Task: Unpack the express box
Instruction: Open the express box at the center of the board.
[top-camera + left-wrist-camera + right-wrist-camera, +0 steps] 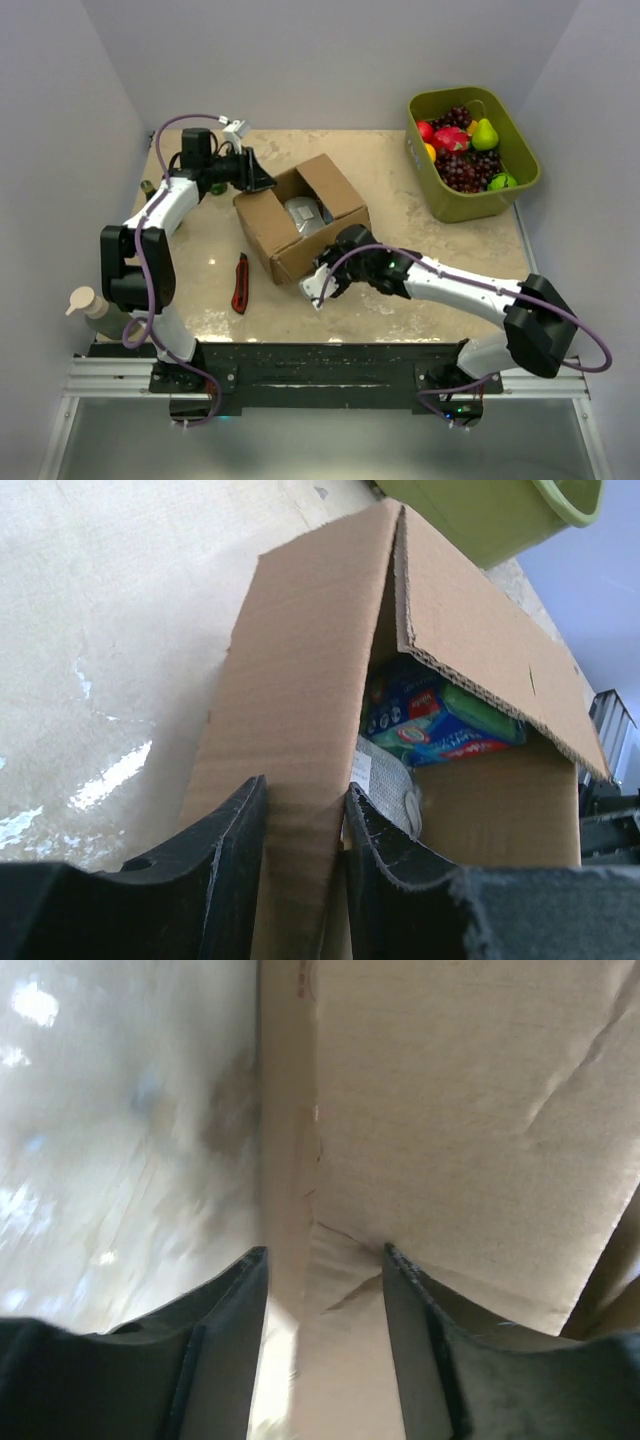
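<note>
The express box [290, 240] is a brown cardboard carton standing open in the middle of the table, flaps raised. My left gripper [265, 183] is at its far-left side, shut on the box's upright cardboard wall [300, 680], which fills the gap between the fingers [240, 830]. Inside the box lie a blue and green packet [435, 720] and a grey mesh pouch [385, 780]. My right gripper [322, 285] is at the box's near corner. It [325, 1252] stands open against the box's creased cardboard side [340, 1340], with light showing beside the left finger [235, 1310].
An olive-green tub [462, 207] of fruit stands at the back right. A red box cutter [240, 283] lies on the table left of the box. A bottle with a cream cap [88, 303] stands at the near-left edge, beside the left arm.
</note>
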### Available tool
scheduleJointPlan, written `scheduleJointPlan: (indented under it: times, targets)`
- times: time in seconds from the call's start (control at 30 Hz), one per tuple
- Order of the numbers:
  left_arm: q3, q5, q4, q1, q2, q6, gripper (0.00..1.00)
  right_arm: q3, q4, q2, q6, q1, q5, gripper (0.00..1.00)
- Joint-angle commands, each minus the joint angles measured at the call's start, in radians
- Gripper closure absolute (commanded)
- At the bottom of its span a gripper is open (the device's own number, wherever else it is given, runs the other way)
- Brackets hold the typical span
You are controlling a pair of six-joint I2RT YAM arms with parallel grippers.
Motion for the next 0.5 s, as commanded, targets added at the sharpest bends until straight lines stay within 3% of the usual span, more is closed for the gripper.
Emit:
scheduleJointPlan:
  times: [0.0,0.1,0.2,0.33,0.47]
  targets:
    - [-0.014,0.184,-0.099,-0.048,-0.055,-0.122,1.0,0.199,-0.458,-0.02,0.156,-0.099,0.056,0.35]
    - [-0.032,0.159,-0.099,-0.048,-0.067,-0.124,1.0,0.322,-0.692,-0.119,0.123,-0.11,-0.073,0.01]
    - [-0.049,0.151,-0.082,-0.048,-0.069,-0.145,1.0,0.402,-0.792,-0.216,0.141,-0.112,-0.165,0.01]
    - [-0.054,0.159,-0.05,-0.048,-0.069,-0.18,1.0,0.486,-0.639,-0.244,0.247,-0.144,-0.179,0.01]
    - [-0.064,0.162,-0.025,-0.046,-0.077,-0.223,1.0,0.62,-0.374,-0.123,0.513,-0.196,-0.205,0.21]
